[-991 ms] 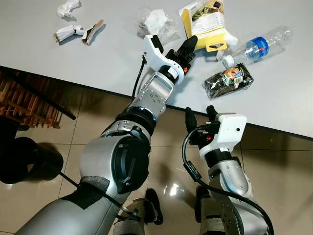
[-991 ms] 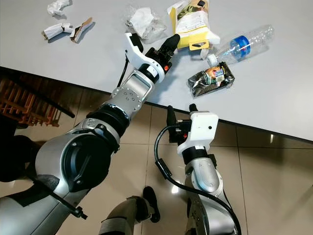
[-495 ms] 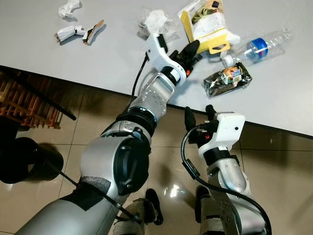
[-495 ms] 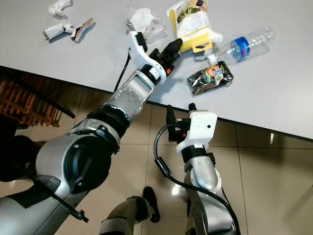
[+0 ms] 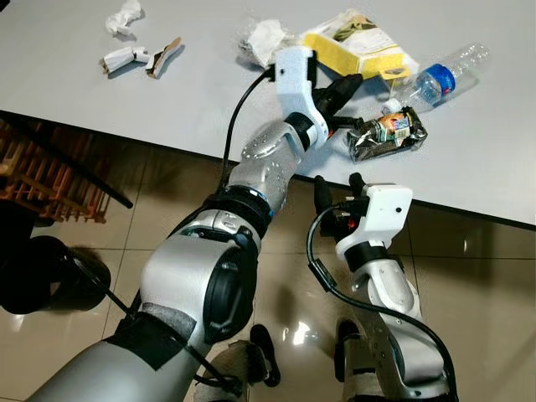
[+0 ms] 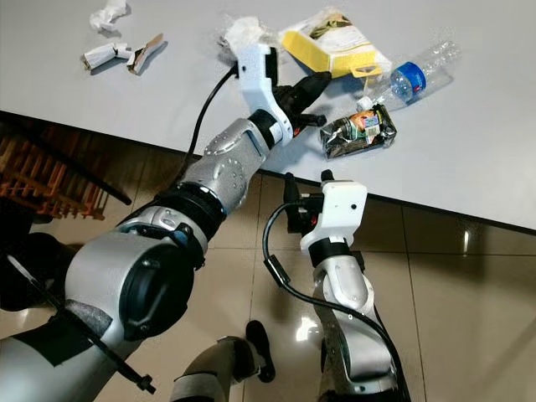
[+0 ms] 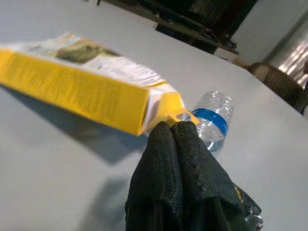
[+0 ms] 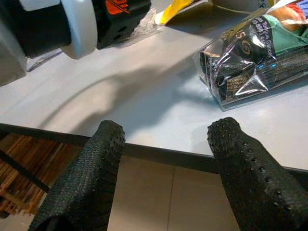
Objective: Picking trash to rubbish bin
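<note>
Trash all on surface [image 5: 151,100], none binned yet: left gripper [image 5: 345,86], fingers pressed together and empty, noses at yellow packet [image 5: 356,50]; right gripper [image 5: 335,186], fingers spread, waits just off the edge.

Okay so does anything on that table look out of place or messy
Yes. Trash is strewn over the grey table: a plastic bottle lying on its side, a yellow package tipped over, a crinkled snack wrapper near the edge, and torn paper scraps farther left.
</note>
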You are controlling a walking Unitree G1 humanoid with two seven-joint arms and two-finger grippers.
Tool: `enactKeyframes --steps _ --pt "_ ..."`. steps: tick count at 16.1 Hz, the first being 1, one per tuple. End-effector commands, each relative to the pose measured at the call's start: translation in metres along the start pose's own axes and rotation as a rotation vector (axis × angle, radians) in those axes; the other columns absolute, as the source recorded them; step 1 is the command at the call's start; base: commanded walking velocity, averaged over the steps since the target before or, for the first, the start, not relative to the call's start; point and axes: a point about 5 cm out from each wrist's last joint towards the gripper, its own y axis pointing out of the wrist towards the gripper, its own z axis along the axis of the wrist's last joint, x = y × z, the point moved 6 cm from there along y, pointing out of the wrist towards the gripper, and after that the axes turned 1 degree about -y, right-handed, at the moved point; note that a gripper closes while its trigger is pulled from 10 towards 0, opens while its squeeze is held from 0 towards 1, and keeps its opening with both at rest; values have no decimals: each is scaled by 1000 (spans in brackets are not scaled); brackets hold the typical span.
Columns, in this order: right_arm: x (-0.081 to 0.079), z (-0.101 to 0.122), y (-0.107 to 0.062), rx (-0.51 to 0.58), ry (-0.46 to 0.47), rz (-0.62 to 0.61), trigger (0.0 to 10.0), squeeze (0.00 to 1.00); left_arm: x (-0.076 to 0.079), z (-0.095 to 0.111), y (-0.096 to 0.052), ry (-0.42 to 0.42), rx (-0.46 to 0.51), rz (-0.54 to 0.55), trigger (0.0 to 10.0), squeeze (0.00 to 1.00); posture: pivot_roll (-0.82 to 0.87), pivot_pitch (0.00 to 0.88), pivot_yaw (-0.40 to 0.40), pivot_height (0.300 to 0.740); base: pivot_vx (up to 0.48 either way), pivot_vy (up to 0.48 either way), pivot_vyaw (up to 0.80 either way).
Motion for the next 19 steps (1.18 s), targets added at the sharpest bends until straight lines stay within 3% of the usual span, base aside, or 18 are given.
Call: enactKeyframes --steps 1,3,6,8,9,11,15,16,18,19 --pt "6 -30 -3 -116 36 -34 10000 0 12 -11 1 19 -11 -31 10000 0 -304 257 208 740 0 0 0" --pt "7 -28 2 -105 33 -34 10000 0 13 -5 2 61 18 -37 10000 0 -303 243 208 740 0 0 0" --pt "10 -26 8 -89 25 -31 10000 0 14 20 5 73 120 -22 10000 0 -299 222 203 740 0 0 0" --pt "14 -26 12 -82 19 -39 10000 0 23 47 9 67 210 -49 10000 0 -295 212 202 740 0 0 0" --pt "15 -26 12 -81 18 -41 10000 0 25 48 9 58 218 -56 10000 0 -294 211 202 740 0 0 0" --pt "22 -23 16 -72 6 -62 10000 0 25 49 8 119 221 -61 10000 0 -293 199 197 740 0 0 0" --pt "46 -10 24 -32 2 -133 10000 0 -18 24 -17 257 138 62 10000 0 -265 159 188 740 0 0 0" --pt "50 -6 27 -18 -8 -139 10000 0 -28 18 -24 266 123 83 10000 0 -262 153 188 740 0 0 0" --pt "66 11 34 30 -23 -180 10000 0 -61 -1 -53 280 92 189 10000 0 -250 113 180 740 0 0 0" --pt "69 12 35 34 -25 -185 10000 0 -64 -3 -57 280 92 203 10000 0 -249 110 179 740 0 0 0"
